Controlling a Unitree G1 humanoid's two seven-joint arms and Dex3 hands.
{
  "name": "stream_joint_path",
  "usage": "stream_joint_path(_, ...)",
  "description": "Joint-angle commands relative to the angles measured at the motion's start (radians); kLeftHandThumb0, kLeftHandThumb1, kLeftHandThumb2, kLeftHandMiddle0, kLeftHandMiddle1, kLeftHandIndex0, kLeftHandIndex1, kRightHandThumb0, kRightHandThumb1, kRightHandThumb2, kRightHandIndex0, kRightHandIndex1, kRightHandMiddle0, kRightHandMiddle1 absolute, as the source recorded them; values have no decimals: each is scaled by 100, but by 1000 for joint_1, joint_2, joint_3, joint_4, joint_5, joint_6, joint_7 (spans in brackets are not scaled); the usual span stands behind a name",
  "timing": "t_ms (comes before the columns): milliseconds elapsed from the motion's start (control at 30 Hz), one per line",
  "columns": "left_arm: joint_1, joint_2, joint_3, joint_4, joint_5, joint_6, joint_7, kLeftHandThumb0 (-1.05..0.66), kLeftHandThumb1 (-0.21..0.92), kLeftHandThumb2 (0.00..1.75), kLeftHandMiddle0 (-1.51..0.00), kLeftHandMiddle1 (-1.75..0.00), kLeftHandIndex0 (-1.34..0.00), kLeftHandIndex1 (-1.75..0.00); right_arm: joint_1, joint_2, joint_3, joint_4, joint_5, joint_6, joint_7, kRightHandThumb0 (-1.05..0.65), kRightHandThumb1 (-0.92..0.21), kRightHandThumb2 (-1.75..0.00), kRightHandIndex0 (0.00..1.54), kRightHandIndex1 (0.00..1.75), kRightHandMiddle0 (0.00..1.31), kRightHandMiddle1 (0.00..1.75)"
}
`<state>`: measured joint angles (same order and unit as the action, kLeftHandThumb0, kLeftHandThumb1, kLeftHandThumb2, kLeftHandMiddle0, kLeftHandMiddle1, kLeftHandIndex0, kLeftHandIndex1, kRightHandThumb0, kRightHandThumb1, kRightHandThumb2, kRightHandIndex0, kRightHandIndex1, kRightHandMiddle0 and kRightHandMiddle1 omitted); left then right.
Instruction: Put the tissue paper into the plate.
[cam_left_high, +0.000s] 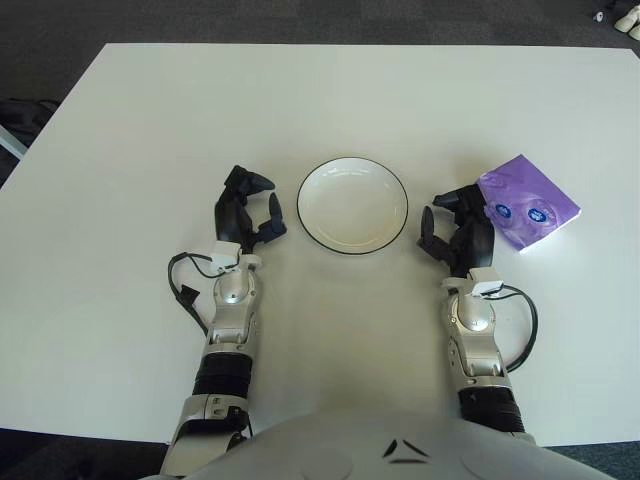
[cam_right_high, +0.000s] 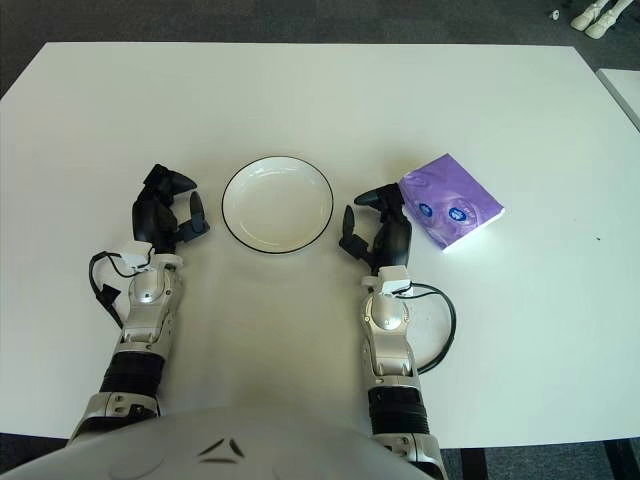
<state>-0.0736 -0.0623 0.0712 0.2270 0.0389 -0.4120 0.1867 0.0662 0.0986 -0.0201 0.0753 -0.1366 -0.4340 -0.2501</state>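
The tissue paper (cam_right_high: 451, 210) lies on the desk (cam_right_high: 300, 90) just right of your right hand (cam_right_high: 377, 232), whose fingers (cam_right_high: 349, 228) are spread and empty; the plate (cam_right_high: 277, 203) sits left of it.

A broad white worktop (cam_left_high: 330, 110) fills most of the view, with dark carpeted floor (cam_left_high: 300, 20) around its edges. A round white plate (cam_left_high: 352, 205) with a thin dark rim sits near its middle, and a purple tissue pack (cam_left_high: 528, 208) lies flat to the plate's right, well apart from it.
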Motion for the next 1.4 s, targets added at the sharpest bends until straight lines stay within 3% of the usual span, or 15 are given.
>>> stream_joint_path(0, 89, 7, 11, 102, 4, 30, -2, -47, 35, 128, -95, -175, -58, -175, 57, -2, -7, 42, 2, 34, 1, -42, -51, -108, 61, 148, 45, 175)
stream_joint_path(667, 91, 1, 9, 104, 3, 24, 2, -47, 35, 129, -94, -175, -58, -175, 62, -3, -9, 31, 1, 6, 0, -42, -51, -108, 60, 150, 46, 175)
stream_joint_path(967, 92, 1, 7, 105, 11, 25, 7, -47, 35, 129, -94, -175, -59, -175, 116, -43, 4, -171, -12, -17, 52, -42, -50, -109, 57, 153, 46, 175)
stream_joint_path(1133, 93, 2, 5, 103, 14, 28, 8, -47, 34, 130, -95, -175, -59, -175, 106, -99, 3, -179, -67, -154, 65, -42, -52, -107, 52, 148, 45, 175)
stream_joint_path(1233, 92, 3, 4, 106, 14, 22, 7, -47, 34, 130, -96, -175, -59, -175, 91, -126, -12, -151, -128, -235, 37, -39, -65, -89, 45, 142, 35, 175)
stream_joint_path(1367, 91, 9, 2, 117, 18, 1, 2, -47, 34, 129, -96, -175, -59, -175, 15, -190, -71, -55, -166, -353, -7, -37, -83, -65, 30, 132, 25, 175)
